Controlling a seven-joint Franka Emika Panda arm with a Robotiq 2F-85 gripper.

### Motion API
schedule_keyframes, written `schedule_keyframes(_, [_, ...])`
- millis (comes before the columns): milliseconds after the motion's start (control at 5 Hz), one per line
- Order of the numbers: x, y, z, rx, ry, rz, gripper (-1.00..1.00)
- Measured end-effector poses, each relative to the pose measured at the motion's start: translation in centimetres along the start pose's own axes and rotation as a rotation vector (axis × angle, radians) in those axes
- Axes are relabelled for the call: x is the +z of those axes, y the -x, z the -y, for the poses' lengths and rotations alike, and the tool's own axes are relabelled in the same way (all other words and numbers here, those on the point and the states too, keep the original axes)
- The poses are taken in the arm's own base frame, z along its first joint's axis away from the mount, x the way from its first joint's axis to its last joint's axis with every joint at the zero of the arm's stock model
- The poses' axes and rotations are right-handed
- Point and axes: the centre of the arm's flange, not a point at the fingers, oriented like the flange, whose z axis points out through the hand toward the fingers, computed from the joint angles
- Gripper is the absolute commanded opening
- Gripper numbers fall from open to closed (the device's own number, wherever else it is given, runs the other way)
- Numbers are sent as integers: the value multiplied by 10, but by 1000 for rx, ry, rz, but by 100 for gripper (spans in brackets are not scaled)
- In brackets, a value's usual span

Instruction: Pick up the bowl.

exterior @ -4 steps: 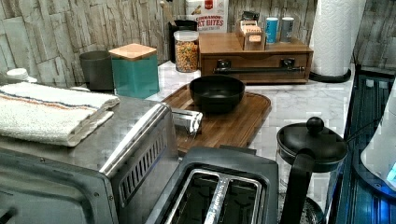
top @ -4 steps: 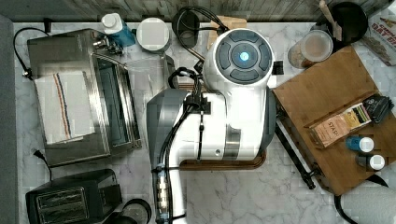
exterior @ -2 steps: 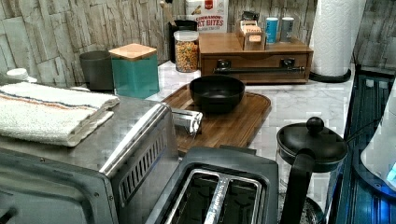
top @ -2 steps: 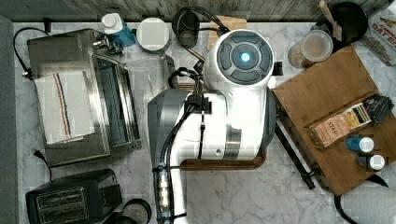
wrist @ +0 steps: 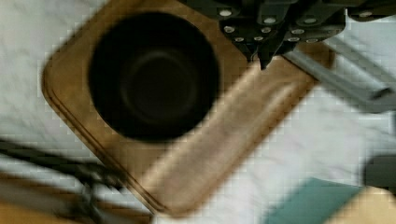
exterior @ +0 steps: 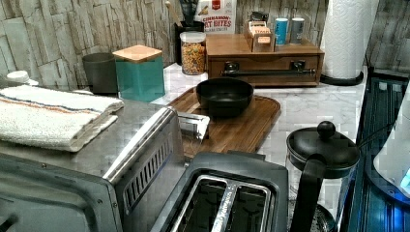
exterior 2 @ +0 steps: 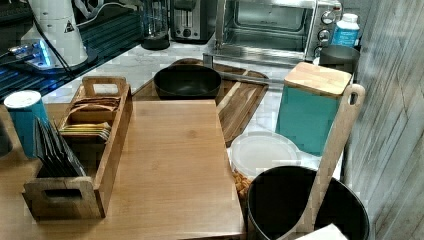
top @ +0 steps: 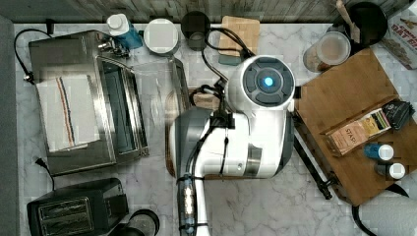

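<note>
In the left view a toaster sat lowest, the bowl mid-frame on a wooden tray. It looked rigid, light and probably slick, so its thin rim seemed the best hold. The gripper hung above the tray beside the bowl, jaws apparently closed together.

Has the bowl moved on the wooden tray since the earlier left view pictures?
No. In the left view the bowl sits at the same spot on the wooden tray, below the drawer box.
</note>
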Motion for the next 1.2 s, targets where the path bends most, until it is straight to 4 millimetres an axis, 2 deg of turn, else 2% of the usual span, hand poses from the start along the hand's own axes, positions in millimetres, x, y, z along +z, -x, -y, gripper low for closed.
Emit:
schedule_keyframes(200, [34, 10, -44, 169, 55, 61, 100])
schedule_keyframes(400, [56, 21, -93, 259, 87, 111, 100])
schedule_keyframes(600, [66, 26, -132, 319, 78, 126, 100])
schedule_keyframes(800, [68, 16, -147, 359, 20, 66, 100])
schedule_keyframes(1000, [71, 10, -149, 370, -16, 20, 100])
schedule_keyframes(1200, [84, 13, -151, 371, 0, 36, 100])
